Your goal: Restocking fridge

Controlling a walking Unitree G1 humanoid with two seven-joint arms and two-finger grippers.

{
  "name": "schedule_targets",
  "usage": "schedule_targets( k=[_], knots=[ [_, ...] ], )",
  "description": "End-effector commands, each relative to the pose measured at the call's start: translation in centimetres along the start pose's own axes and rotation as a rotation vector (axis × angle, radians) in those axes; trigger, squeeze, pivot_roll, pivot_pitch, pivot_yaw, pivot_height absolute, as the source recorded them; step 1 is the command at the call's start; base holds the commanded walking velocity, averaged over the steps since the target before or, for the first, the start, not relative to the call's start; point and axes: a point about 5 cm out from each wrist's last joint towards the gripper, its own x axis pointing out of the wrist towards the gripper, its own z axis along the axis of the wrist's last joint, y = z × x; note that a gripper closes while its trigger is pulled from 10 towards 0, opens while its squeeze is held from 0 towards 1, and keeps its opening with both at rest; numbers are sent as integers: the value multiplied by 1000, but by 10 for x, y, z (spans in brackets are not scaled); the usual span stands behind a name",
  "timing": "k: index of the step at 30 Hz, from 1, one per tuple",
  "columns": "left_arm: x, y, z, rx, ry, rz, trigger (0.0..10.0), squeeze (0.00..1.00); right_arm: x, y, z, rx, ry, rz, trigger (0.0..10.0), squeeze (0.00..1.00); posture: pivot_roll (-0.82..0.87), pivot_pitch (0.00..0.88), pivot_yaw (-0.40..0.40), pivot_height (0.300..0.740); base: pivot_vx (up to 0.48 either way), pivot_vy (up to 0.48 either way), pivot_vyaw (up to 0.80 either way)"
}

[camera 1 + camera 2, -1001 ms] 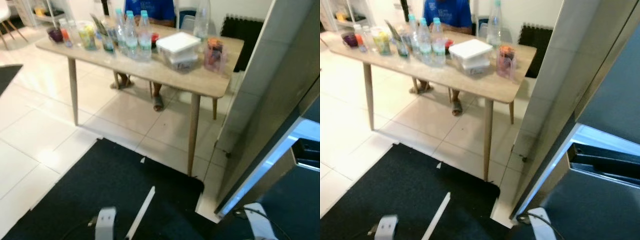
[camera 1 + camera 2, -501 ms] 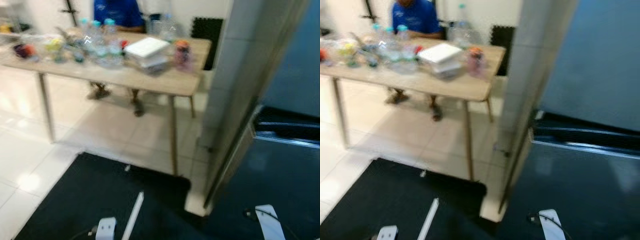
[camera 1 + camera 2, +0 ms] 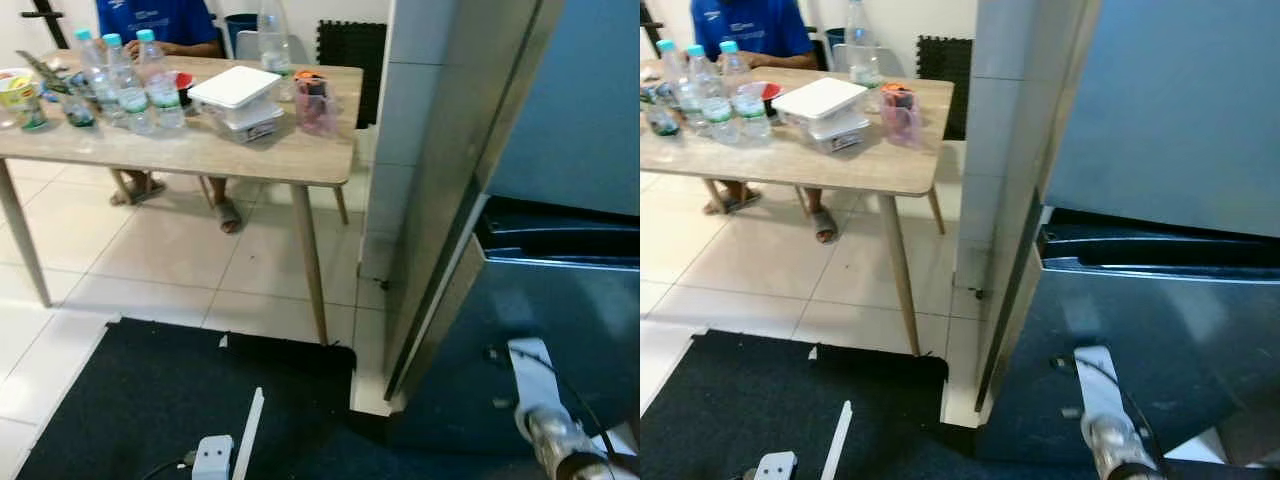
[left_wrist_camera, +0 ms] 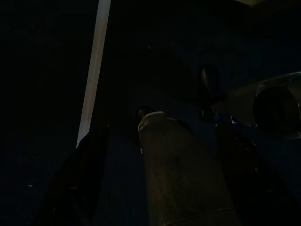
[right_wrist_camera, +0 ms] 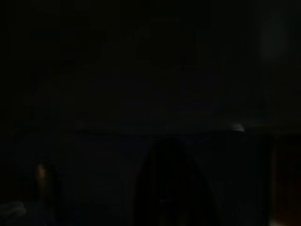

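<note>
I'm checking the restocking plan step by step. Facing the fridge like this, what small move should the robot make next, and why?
Probably raise the right arm toward the dark handle recess between the fridge doors. The doors look shut, both arms hang low, and the water bottles and white lidded container sit on the wooden table, so nothing can go in yet.

Four bottles [image 3: 130, 95] (one taller), one table [image 3: 300, 160], one fridge [image 3: 1160, 330].

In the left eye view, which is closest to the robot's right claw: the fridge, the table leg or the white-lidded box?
1. Dark glossy fridge door, right beside the right claw.
2. Wooden table leg, to its left.
3. White-lidded plastic box, on the far tabletop.
</note>
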Motion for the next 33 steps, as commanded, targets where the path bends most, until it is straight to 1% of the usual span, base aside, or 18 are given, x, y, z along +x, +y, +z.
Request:
schedule_targets(
  k=[1, 5, 6, 7, 8, 9, 10, 12, 17, 22, 24, 25, 26, 27, 29, 31, 32, 33],
  knots=[
    [-1, -1, -5, -5, 15, -1, 10000, 0, 2, 2, 22, 5, -74, 14, 10000, 0, -40, 27, -20, 740, 0, 0, 0],
    [0, -2, -6, -7, 17, -4, 10000, 0, 4, 5, 46, -11, -135, 0, 10000, 0, -37, 29, -22, 740, 0, 0, 0],
    [0, -2, -6, -7, 17, -4, 10000, 0, 4, 5, 46, -11, -135, 0, 10000, 0, -37, 29, -22, 740, 0, 0, 0],
    [0, -3, -7, -8, 18, -5, 10000, 0, 4, 4, 61, -25, -174, -30, 10000, 0, -37, 29, -22, 740, 0, 0, 0],
    [0, -3, -7, -8, 18, -4, 10000, 0, 4, 4, 66, -30, -188, -42, 10000, 0, -37, 29, -22, 740, 0, 0, 0],
    [0, -3, -7, -8, 18, -4, 10000, 0, 4, 4, 66, -30, -188, -42, 10000, 0, -37, 29, -22, 740, 0, 0, 0],
    [-1, -2, -8, -8, 21, -3, 10000, 0, 3, 4, 79, -24, -225, -41, 10000, 0, -37, 29, -22, 740, 0, 0, 0],
    [-1, -2, -8, -9, 19, -2, 10000, 0, 3, 5, 88, -10, -253, -33, 10000, 0, -36, 28, -24, 740, 0, 0, 0],
    [0, -2, -6, -11, 13, -4, 10000, 0, 2, 6, 92, 4, -270, -29, 10000, 0, -35, 28, -26, 740, 0, 0, 0],
    [0, -3, -7, -13, 16, -4, 10000, 0, 3, 9, 87, -6, -262, 8, 10000, 0, -36, 28, -27, 740, 0, 0, 0],
    [0, -3, -7, -13, 17, -5, 10000, 0, 3, 17, 65, -41, -198, 87, 10000, 0, -40, 25, -27, 740, 0, 0, 0],
    [0, -4, -7, -12, 18, -7, 10000, 0, 2, 26, 35, -66, -113, 162, 10000, 0, -40, 27, -26, 740, 0, 0, 0],
    [0, -4, -7, -12, 18, -7, 10000, 0, 2, 26, 35, -66, -113, 162, 10000, 0, -40, 27, -26, 740, 0, 0, 0],
    [0, -4, -7, -11, 18, -7, 10000, 0, 1, 29, 22, -66, -78, 188, 10000, 0, -40, 27, -26, 740, 0, 0, 0],
    [0, -4, -7, -11, 18, -6, 10000, 0, -4, 33, -17, -52, 34, 209, 10000, 0, -36, 27, -25, 740, 0, 0, 0],
    [0, -3, -7, -10, 18, -5, 10000, 0, -9, 33, -39, -44, 100, 206, 10000, 0, -36, 27, -25, 740, 0, 0, 0],
    [0, -3, -7, -10, 18, -5, 10000, 0, -9, 33, -39, -44, 100, 206, 10000, 0, -36, 27, -25, 740, 0, 0, 0],
    [0, -3, -7, -8, 17, -4, 10000, 0, -13, 34, -58, -37, 158, 201, 10000, 0, -39, 23, -23, 740, 0, 0, 0]
  ],
)
